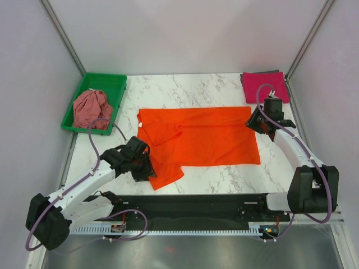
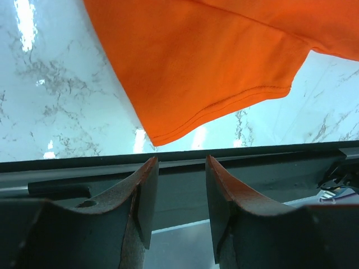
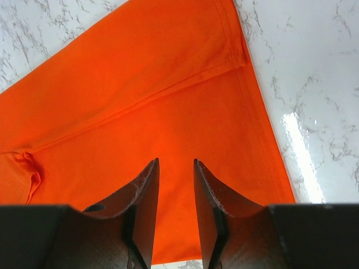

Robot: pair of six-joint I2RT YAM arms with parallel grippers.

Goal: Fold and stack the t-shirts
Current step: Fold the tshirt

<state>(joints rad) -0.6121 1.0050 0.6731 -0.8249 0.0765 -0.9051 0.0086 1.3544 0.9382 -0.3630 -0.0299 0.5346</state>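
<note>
Across the table's [image 1: 224, 174] middle lies the orange t-shirt [image 1: 213, 137]. Your left gripper [image 2: 179, 165] and right gripper [image 3: 176, 168] hang half-open, empty; pinch its edges low.

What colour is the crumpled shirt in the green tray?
Dusty rose; the shirt in the tray shows only in the top external view.

A robot lab cell: plain white panels [image 1: 185, 33] and metal posts [image 1: 63, 35] enclose a marble-look table [image 1: 190, 87].
</note>
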